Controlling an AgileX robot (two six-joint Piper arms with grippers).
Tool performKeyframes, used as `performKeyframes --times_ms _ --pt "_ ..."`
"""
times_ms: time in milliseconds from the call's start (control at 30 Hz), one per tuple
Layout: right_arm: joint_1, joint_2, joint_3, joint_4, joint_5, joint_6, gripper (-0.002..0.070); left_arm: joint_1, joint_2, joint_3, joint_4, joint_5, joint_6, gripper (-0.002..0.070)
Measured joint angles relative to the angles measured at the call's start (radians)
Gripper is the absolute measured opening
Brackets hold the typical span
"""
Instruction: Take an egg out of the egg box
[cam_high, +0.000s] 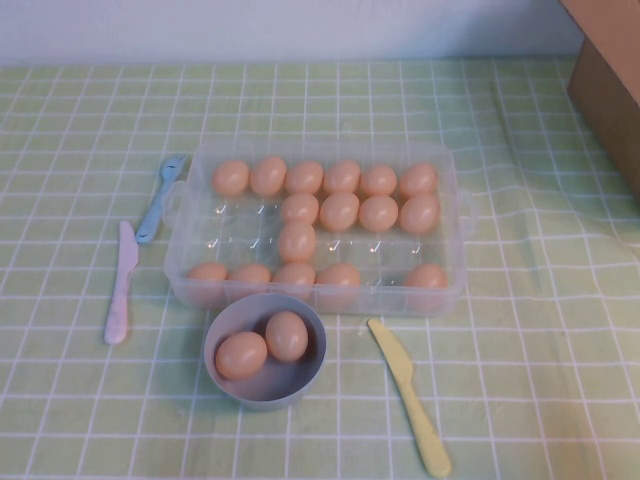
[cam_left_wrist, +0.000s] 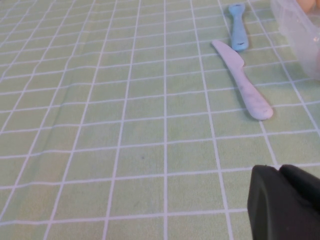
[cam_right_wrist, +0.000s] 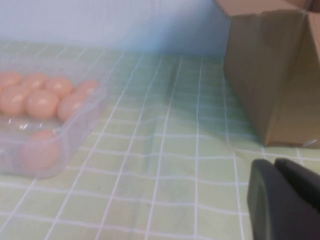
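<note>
Clear plastic egg box (cam_high: 318, 292) sat mid-table holding many eggs; two eggs lay in the grey bowl (cam_high: 265, 392) touching its near side. Left gripper (cam_left_wrist: 285, 202) hovered over cloth, closed and empty. Right gripper (cam_right_wrist: 282, 200) was clenched, empty, beside the box.

- green checked tablecloth (cam_high: 520, 330) with white grid lines covers whole table, slightly wrinkled
- plain pale wall (cam_high: 300, 25) along far edge
- brown cardboard box (cam_high: 610, 80) at far right
- soft even light
</note>
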Motion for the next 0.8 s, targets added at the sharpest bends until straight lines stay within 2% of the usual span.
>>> performKeyframes --times_ms 200,600,800 --pt "-0.010 -0.104 0.004 0.010 0.028 0.000 -0.0017 0.000 0.000 0.000 0.000 0.000 0.000 -0.0005" --pt "-0.010 -0.109 0.004 0.015 0.039 -0.002 -0.0017 0.000 0.000 0.000 0.000 0.000 0.000 -0.0005" --pt "-0.010 -0.109 0.019 0.202 0.048 -0.206 -0.0017 0.000 0.000 0.000 0.000 0.000 0.000 -0.0005"
